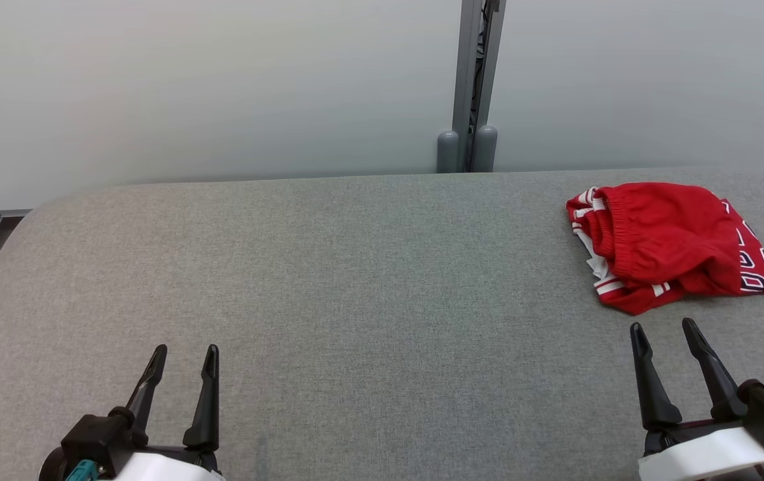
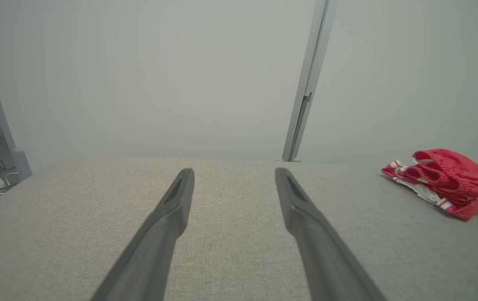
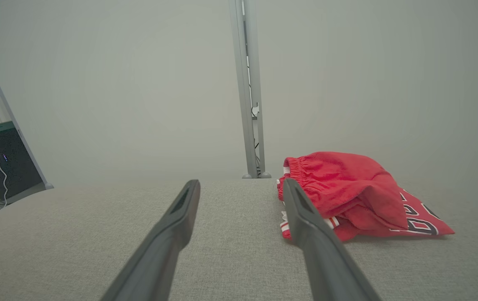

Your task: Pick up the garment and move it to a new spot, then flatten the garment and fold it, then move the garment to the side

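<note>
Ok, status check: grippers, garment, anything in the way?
Left gripper open, empty. Right gripper open, just short of red garment. Garment crumpled, far right of table. Nothing between.

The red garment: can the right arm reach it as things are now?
Probably yes: the open right pincer has the red garment just ahead on the grey table, nothing between them.

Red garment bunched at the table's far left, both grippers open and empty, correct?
No. The red garment lies bunched at the far right of the table, just beyond the right gripper, as the head view shows. The left gripper and the right one are indeed open and empty.
</note>
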Tool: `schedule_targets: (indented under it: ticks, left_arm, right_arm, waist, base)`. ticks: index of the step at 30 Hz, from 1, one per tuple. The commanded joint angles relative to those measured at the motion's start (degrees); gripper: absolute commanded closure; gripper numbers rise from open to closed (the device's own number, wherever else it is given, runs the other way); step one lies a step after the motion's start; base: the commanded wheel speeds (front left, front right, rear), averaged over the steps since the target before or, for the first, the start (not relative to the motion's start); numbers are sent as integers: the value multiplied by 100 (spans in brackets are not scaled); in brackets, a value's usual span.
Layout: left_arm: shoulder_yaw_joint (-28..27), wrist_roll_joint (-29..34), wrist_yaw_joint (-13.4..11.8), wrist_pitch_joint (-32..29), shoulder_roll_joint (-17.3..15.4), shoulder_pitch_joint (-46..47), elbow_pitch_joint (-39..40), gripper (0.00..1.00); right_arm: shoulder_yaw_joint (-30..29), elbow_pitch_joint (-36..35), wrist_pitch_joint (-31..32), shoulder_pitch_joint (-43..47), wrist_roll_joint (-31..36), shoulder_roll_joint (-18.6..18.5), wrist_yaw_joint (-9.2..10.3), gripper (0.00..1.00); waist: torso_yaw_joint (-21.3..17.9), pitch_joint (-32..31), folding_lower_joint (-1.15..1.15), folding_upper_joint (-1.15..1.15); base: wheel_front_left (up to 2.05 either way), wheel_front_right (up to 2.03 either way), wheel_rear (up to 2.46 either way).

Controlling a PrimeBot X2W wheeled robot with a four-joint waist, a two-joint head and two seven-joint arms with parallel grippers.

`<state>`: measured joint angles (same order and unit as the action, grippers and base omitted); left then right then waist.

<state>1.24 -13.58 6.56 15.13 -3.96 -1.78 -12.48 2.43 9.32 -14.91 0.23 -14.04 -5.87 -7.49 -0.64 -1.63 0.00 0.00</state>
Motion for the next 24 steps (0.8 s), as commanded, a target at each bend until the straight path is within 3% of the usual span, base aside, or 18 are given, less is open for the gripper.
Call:
schedule_targets:
  ticks: [1,4,5,10,24]
  left_arm:
    - [-28,44,26,1,7,134,-4,0]
    - [-36,47,38,1,13,129,-29,0]
    - [-19,20,28,0,31,4,-33,100]
    - [-42,-64,27,-49,128,-144,-306,100]
    - [-710,-1303,40,-831,46,466,-672,100]
  right_arm:
    - [2,-14,-34,-59,-27,-17,-3,0]
    - [10,0,-34,-58,-36,-16,-3,0]
    - [10,6,0,-1,-13,4,0,100]
    - [28,249,35,132,-88,78,0,100]
    - [352,656,33,-451,-1720,116,0,100]
  waist:
    - [1,0,0,0]
    - [1,2,0,0]
    - [1,2,0,0]
    - [2,4,0,0]
    - [9,38,0,0]
  base:
    - [0,0,0]
    - [0,0,0]
    - [0,0,0]
    - [0,0,0]
    - [0,0,0]
